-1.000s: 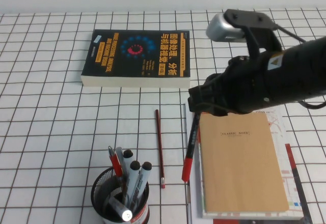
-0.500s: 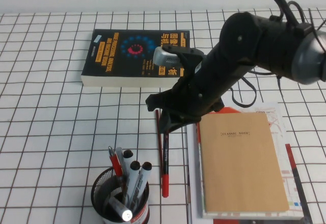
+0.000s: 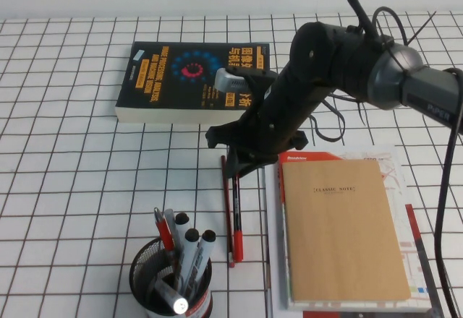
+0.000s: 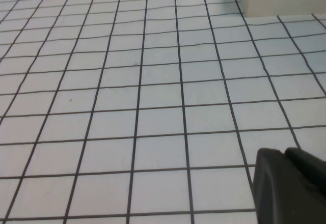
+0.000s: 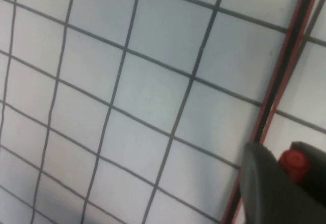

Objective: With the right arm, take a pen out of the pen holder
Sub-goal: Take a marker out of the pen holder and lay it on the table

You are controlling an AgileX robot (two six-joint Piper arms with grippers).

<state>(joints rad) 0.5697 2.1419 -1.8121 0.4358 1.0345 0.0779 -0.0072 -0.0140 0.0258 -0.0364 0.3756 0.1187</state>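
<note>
- While my right gripper (image 3: 236,168) hangs low over the table (image 3: 72,188) in front of the book (image 3: 192,79), its fingers are pinched narrow on the upper end of a red pen (image 3: 236,220).
- That red pen is out of the pen holder (image 3: 142,274) and runs just beside a pencil (image 3: 226,202); whether it rests on the table I cannot tell.
- Other pens (image 3: 189,249) stand in the pen holder, near my edge of the table.
- My notebook (image 3: 340,231) lies to the right of the red pen.
- My left gripper (image 4: 288,183) hovers over the table's grid; open or closed, I cannot tell.
</note>
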